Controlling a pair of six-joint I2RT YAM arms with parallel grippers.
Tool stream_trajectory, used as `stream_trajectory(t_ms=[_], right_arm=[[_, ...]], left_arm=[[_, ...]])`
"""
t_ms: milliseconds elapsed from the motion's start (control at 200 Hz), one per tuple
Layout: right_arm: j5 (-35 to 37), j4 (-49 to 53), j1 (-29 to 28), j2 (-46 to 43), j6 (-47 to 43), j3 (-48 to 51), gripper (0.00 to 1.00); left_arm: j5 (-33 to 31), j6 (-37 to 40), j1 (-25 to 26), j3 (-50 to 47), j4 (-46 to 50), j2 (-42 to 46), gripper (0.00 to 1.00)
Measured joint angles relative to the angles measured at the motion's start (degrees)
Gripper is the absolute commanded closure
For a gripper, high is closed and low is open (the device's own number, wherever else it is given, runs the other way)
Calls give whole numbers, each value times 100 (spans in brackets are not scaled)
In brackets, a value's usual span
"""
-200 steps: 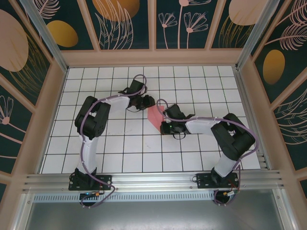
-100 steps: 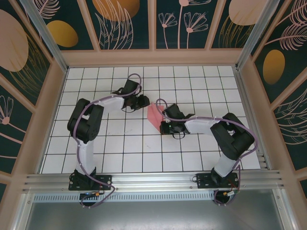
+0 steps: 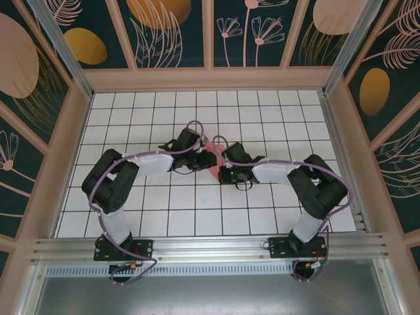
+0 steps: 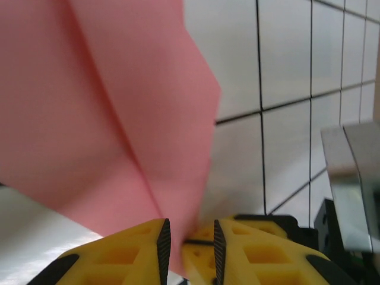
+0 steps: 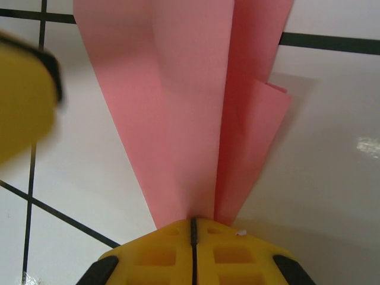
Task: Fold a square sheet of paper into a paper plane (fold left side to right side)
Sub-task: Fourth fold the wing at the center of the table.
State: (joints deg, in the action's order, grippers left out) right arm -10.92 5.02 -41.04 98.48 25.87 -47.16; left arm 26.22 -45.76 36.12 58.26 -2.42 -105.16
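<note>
The right gripper (image 5: pixel 193 228) pinches the creased square sheet of paper (image 3: pixel 211 159) at its 4 o'clock corner, anchoring it mid table (image 3: pixel 131 197), while the left gripper (image 4: pixel 187 243), fingers narrowly parted, hovers above its left side, probably for folding.

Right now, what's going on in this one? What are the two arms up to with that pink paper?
Both arms meet in the middle of the table at the partly folded pink sheet of paper. The right gripper is shut on one end of it, with creased layers fanning out from its fingertips. The left gripper is at the other side, its jaws a little apart with no paper between them, not yet pinching. The sheet is creased but is no finished plane.
</note>
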Motion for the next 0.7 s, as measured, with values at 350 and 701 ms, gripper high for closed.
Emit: stream_trajectory(t_ms=[350,701], right_arm=[[4,11,-2,11,-2,-11,92],[79,61,-39,37,-4,-50,92]], left_arm=[[299,-262,52,-2,-409,-350,71],[461,-367,52,-2,-560,-625,71]])
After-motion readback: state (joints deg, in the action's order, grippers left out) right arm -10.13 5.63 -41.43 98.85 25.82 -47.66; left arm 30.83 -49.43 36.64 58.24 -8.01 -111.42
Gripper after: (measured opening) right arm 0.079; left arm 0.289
